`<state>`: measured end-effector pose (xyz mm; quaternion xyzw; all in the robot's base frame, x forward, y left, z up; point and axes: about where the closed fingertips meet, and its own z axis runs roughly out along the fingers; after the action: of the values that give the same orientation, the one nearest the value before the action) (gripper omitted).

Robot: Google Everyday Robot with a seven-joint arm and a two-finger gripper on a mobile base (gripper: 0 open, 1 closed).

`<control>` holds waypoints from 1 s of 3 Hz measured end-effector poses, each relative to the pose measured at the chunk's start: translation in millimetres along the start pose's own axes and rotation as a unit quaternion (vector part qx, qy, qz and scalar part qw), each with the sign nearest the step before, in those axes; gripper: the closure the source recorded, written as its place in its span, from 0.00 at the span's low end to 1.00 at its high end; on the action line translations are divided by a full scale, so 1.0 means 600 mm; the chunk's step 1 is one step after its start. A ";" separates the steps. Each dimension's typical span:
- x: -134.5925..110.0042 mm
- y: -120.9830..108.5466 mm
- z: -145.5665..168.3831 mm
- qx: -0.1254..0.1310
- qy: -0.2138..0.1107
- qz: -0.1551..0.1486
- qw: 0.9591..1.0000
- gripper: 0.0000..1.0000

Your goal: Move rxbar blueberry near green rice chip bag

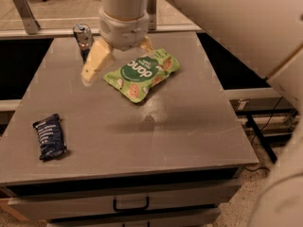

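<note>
The rxbar blueberry (49, 136), a small dark navy wrapped bar with white lettering, lies at the near left of the grey table (165, 126). The green rice chip bag (142, 73), light green with a dark green round logo, lies flat at the table's far middle. My gripper (118, 59) hangs over the far left-middle of the table, just above and left of the bag. Its cream fingers (94, 61) are spread open and hold nothing. The bar is well apart from both the gripper and the bag.
A silver-and-blue drink can (84, 38) stands at the far left of the table, just behind the gripper's left finger. The table has a drawer with a black handle (130, 205) at the front. Dark gaps flank the table on both sides.
</note>
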<state>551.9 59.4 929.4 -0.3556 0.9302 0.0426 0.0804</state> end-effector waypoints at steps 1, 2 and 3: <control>-0.024 0.056 0.008 -0.001 0.031 0.050 0.998 0.00; -0.036 0.060 0.008 -0.003 0.018 0.073 0.997 0.00; -0.045 0.064 0.006 -0.006 0.007 0.069 0.998 0.00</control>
<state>546.2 106.1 931.6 -0.2909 0.9529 0.0514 0.0685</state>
